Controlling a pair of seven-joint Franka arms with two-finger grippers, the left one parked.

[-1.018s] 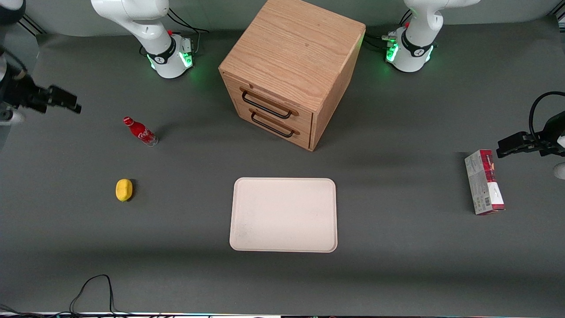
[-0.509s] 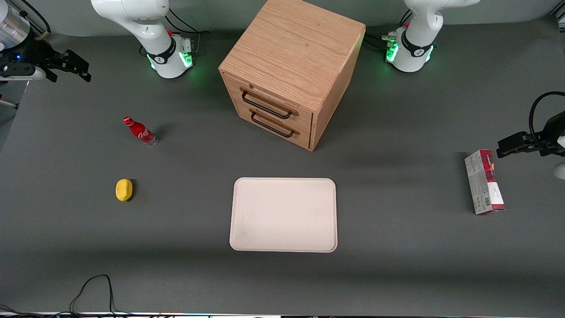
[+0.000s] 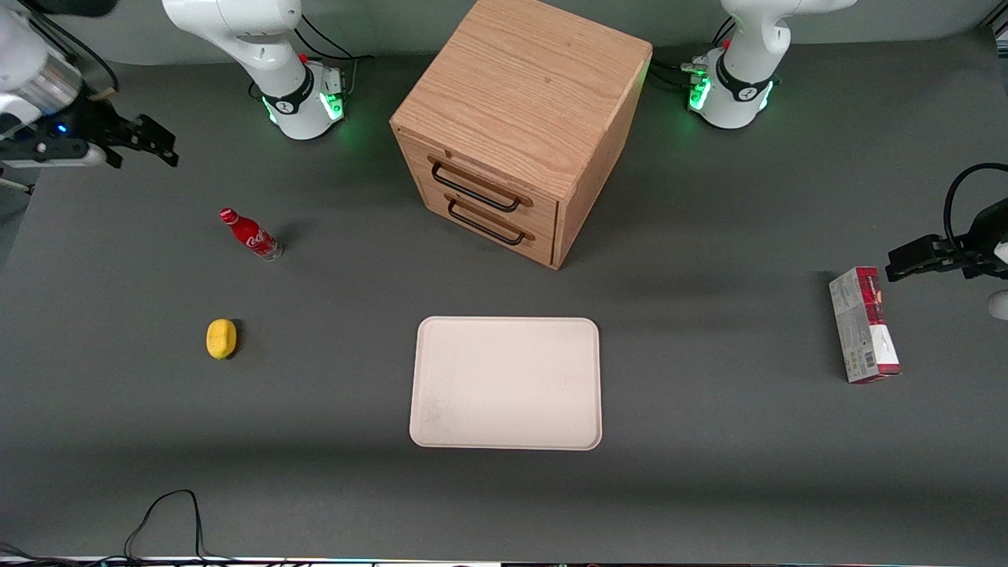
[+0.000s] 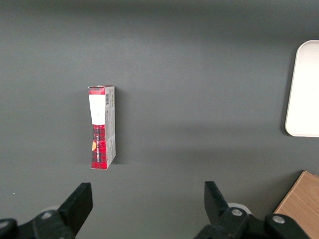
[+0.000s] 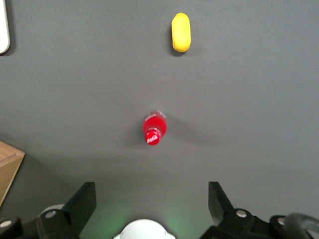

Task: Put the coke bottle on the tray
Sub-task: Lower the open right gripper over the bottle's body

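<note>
Gripper (image 3: 161,142), spread wide and empty, hangs high above the upright coke bottle (image 3: 250,235), which stands nearer the front camera.

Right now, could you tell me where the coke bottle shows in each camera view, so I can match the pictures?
Front view: coke bottle stands on the table, farther from the camera than the lemon, below the open claw.
Right wrist view: coke bottle seen cap-first, between the claw fingers and the lemon.
Left wrist view: not in it.
Shared landmark: the lemon.
</note>
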